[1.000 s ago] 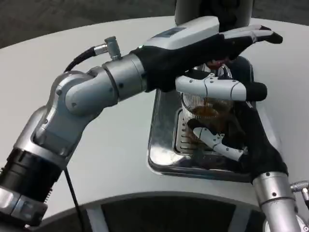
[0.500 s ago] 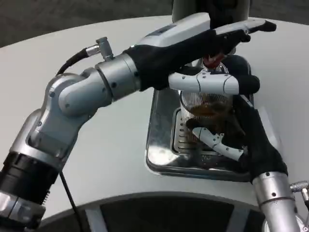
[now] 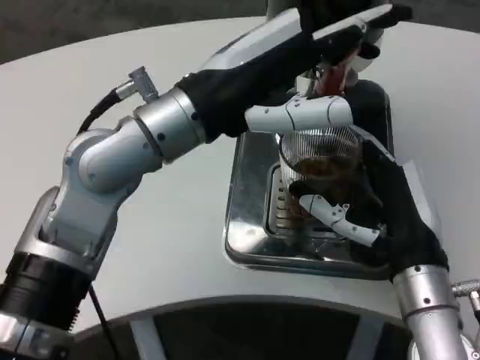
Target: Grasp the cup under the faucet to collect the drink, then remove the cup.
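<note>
A clear ribbed cup [image 3: 319, 169] with brown drink in it is held above the grille of the steel drip tray [image 3: 247, 225], under the faucet. My right hand [image 3: 375, 214] grips the cup from its right side, with fingers wrapped round the front. My left hand [image 3: 330, 45] reaches across above the cup to the faucet's red handle [image 3: 332, 77]. Its fingers lie flat over the top of the handle and its thumb [image 3: 300, 116] sticks out just above the cup's rim. The spout itself is hidden behind the left hand.
The dispenser's body [image 3: 289, 7] stands at the far edge of the white table [image 3: 150, 247], behind the tray. My left forearm [image 3: 150, 135] stretches across the table's left half, with a black cable at its elbow.
My left hand has moved up and farther back at the faucet, and its thumb has lifted with it. The right hand still holds the cup above the tray.
</note>
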Motion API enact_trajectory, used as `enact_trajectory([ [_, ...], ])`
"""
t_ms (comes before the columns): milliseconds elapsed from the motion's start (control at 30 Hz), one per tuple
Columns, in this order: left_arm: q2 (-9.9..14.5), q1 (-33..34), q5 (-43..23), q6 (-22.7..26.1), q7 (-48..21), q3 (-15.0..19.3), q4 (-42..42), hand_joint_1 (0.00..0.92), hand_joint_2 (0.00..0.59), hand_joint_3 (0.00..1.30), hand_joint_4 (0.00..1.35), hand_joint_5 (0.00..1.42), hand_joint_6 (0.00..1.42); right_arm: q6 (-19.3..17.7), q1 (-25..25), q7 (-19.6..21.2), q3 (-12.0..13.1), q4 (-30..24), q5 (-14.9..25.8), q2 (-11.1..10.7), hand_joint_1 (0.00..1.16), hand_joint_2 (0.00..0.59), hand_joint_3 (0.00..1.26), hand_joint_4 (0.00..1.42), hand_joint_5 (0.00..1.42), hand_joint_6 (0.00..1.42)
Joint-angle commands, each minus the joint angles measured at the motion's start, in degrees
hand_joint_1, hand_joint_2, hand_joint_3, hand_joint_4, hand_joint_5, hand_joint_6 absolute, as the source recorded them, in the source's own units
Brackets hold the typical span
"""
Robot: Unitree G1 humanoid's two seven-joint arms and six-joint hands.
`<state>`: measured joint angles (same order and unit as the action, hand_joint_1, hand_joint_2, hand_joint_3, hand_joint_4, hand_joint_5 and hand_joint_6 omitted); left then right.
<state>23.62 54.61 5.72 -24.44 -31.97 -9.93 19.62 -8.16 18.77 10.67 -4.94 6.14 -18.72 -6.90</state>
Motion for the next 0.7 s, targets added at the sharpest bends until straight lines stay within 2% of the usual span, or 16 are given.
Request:
enact_trajectory([
  [33,0.27,-1.55,-0.67,-0.12,0.34,1.37,0.03,0.0,0.082,0.07,0.05,0.17,0.21,-0.09,-1.69,0.1,-0.39,-0.14,-0.04,0.68,0.76,0.251,0.25,0.31,0.37,0.36],
  [700,-0.71,-3.52,-4.0,-0.6,0.94,4.9,-5.59,0.0,0.086,0.08,0.1,0.23,0.27,-0.82,-2.52,0.91,-0.11,-1.34,0.07,0.91,0.76,0.251,0.31,0.36,0.41,0.4],
])
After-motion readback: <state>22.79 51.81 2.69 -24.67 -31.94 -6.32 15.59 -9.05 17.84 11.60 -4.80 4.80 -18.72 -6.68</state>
